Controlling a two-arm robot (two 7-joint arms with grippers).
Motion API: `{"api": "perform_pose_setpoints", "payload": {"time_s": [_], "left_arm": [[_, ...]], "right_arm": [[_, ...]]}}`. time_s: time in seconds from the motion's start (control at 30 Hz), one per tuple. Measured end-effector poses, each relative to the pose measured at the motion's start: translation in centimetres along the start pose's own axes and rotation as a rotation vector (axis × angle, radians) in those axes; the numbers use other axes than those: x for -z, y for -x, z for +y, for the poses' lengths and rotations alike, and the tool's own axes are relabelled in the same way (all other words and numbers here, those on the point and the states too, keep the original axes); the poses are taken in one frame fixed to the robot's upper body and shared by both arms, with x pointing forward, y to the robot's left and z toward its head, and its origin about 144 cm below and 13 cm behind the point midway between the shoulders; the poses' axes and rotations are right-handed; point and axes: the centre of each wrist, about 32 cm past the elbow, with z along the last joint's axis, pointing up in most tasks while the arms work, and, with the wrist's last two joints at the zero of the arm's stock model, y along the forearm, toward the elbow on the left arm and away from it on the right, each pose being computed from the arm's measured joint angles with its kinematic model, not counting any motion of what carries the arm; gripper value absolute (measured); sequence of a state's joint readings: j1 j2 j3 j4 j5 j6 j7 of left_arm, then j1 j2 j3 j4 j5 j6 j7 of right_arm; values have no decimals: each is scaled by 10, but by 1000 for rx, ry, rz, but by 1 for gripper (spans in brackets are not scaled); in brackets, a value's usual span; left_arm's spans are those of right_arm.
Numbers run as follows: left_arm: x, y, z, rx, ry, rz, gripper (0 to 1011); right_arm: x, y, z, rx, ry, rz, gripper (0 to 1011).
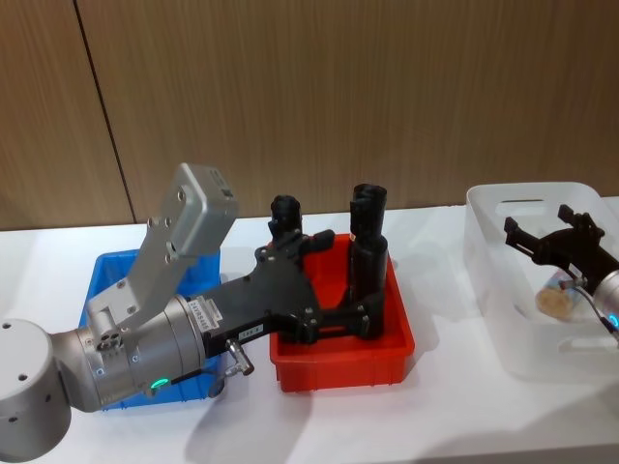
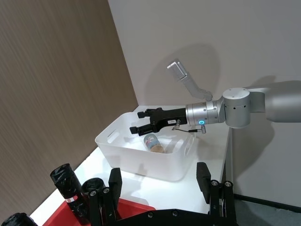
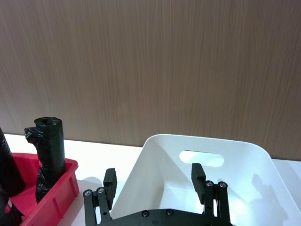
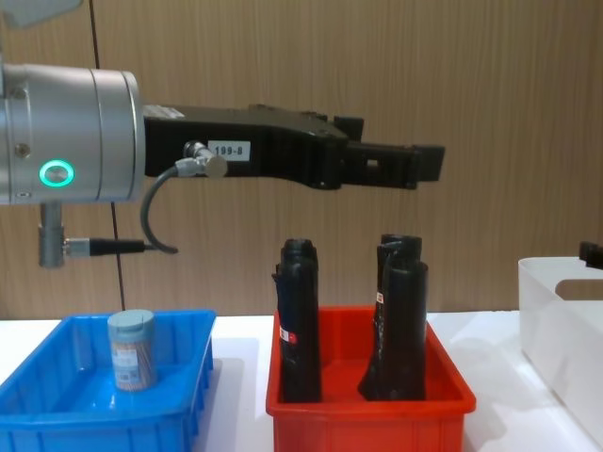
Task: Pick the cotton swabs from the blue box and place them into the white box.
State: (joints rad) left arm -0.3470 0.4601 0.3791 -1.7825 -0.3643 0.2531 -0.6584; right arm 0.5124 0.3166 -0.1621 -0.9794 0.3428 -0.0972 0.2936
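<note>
**A:** What is the right gripper (image 2: 139,122) doing?

**B:** It is hanging in the mouth of the white box (image 2: 136,162), with its fingers spread and gripping nothing. One jar of cotton swabs (image 2: 153,142) is lying on its side on the box floor just beneath them, so I am reading this as the let-go.

**A:** How should it be finishing that?

**B:** By lifting straight up with the fingers apart, so that nothing is nudging the jar or catching the rim.

**A:** And the left gripper (image 4: 405,165)?

**B:** It is hovering high over the red bin (image 4: 367,419), reaching out level across the counter (image 1: 435,406), well above the black rolls (image 4: 300,320). Its fingers are standing wide apart and empty.

**A:** Is anything waiting?

**B:** The other jar (image 4: 131,349) is standing upright in the blue box (image 4: 57,414). I am guessing the left arm is going there next. It should be keeping its height over the rolls, then dropping with the fingers straddling the jar's sides.
</note>
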Motion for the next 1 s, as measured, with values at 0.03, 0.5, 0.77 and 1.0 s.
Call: {"api": "perform_pose_setpoints", "payload": {"time_s": [0.03, 0.5, 0.77, 1.0], "left_arm": [[0, 0, 0, 0, 0, 0, 1004], [8, 3, -2, -63, -2, -2, 1004], [23, 9, -6, -167, -6, -7, 1004], [35, 14, -9, -256, -9, -12, 1004]], "right_arm": [[0, 0, 0, 0, 0, 1, 1002], [1, 9, -6, -7, -5, -6, 1002], [1, 25, -19, -20, -10, -19, 1002], [1, 40, -31, -31, -14, -29, 1001]]}}
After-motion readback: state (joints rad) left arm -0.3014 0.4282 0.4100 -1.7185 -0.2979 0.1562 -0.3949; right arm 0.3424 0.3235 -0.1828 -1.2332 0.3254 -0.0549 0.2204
